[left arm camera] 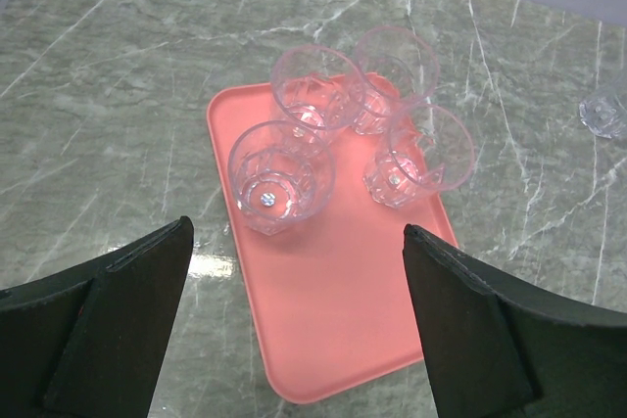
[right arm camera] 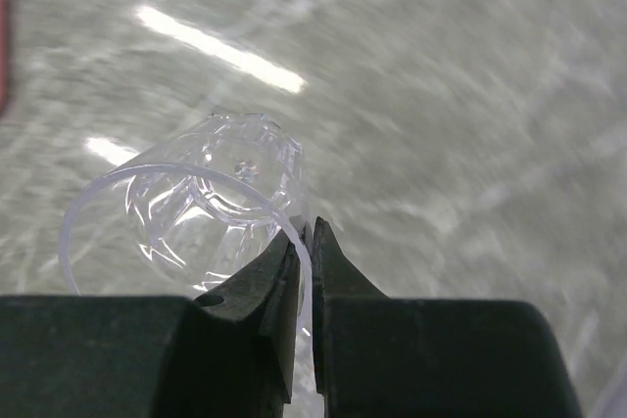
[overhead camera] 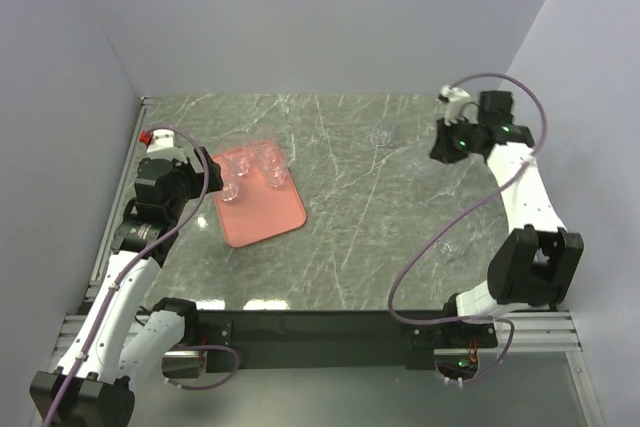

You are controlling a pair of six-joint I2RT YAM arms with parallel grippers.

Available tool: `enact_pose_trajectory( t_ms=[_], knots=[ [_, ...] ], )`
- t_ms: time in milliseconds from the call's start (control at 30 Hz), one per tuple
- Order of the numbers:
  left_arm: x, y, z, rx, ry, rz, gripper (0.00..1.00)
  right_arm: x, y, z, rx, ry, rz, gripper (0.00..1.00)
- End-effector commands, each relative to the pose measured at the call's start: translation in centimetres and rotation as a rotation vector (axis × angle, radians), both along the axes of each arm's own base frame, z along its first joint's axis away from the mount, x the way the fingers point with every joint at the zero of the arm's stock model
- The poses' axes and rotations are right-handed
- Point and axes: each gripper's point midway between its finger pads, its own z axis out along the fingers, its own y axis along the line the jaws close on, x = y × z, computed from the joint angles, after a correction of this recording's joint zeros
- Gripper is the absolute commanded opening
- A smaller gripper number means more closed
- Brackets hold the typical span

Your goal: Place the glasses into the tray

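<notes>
The salmon-pink tray (overhead camera: pixel 268 217) lies left of centre, and several clear glasses (overhead camera: pixel 268 157) stand on its far half. In the left wrist view they cluster at the tray's (left arm camera: pixel 343 340) far end, one glass (left arm camera: pixel 281 175) nearest. My left gripper (left arm camera: pixel 297 232) hangs open beside the glasses on the tray's far half; from above it (overhead camera: pixel 200 169) sits at the tray's left edge. My right gripper (right arm camera: pixel 306 232) is shut on the rim of a tilted glass (right arm camera: pixel 196 208), pinching its wall. From above, that gripper (overhead camera: pixel 442 150) is at the far right.
One more glass (overhead camera: pixel 380 134) stands on the grey marble table (overhead camera: pixel 350 237) between the tray and the right arm; it also shows in the left wrist view (left arm camera: pixel 602 113). Walls close in the table on the left, back and right.
</notes>
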Motion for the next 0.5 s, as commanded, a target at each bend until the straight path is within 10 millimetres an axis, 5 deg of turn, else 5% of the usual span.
enact_pose_trajectory(
  t_ms=[0, 200, 333, 467],
  knots=[
    [0.1, 0.5, 2.1, 0.009, -0.090, 0.025, 0.94, 1.8, 6.1, 2.3, 0.041, -0.036, 0.152, 0.00],
    [0.0, 1.1, 2.5, 0.015, -0.109, 0.053, 0.93, 3.3, 15.5, 2.7, 0.031, -0.020, 0.368, 0.00],
    [-0.2, 1.6, 2.9, 0.023, -0.129, 0.075, 0.94, 2.3, 23.4, 2.4, 0.013, -0.007, 0.529, 0.00],
    [-0.6, 2.2, 3.5, 0.030, -0.159, 0.103, 0.94, 2.3, 29.5, 0.3, 0.019, 0.038, 0.605, 0.00]
  ],
)
